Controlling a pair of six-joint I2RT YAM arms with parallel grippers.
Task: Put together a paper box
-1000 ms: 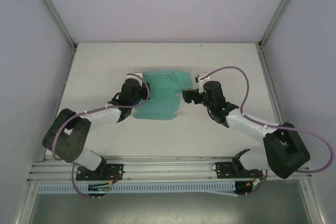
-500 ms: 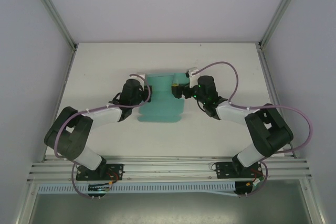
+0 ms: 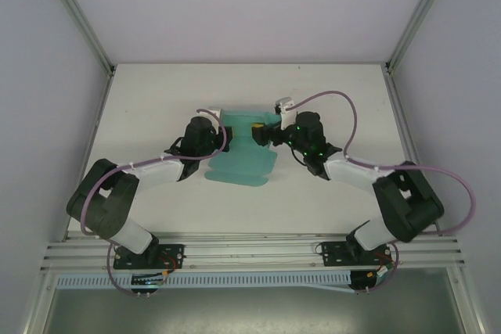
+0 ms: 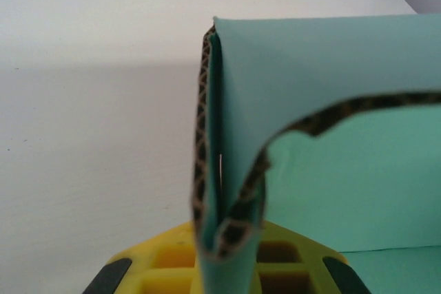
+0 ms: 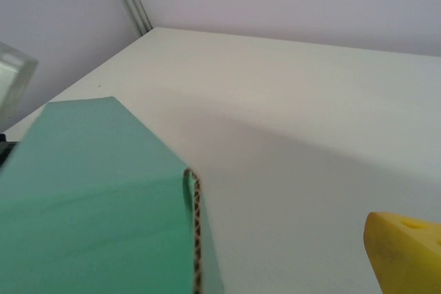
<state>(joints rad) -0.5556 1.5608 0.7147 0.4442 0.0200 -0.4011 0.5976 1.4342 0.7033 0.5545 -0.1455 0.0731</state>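
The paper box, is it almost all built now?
Not nearly. Done: some panels of the paper box are bent up at creases. In hand: the left gripper seems to pinch one fold, and the right gripper sits at the card's far right edge. Left: the walls are not joined yet.

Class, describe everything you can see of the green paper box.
The paper box is teal-green card with brown corrugated edges, partly folded. Its base lies on the table; one side flap stands upright, doubled over and pinched in the left gripper's jaws. The right gripper sits at its far right corner; contact unclear.
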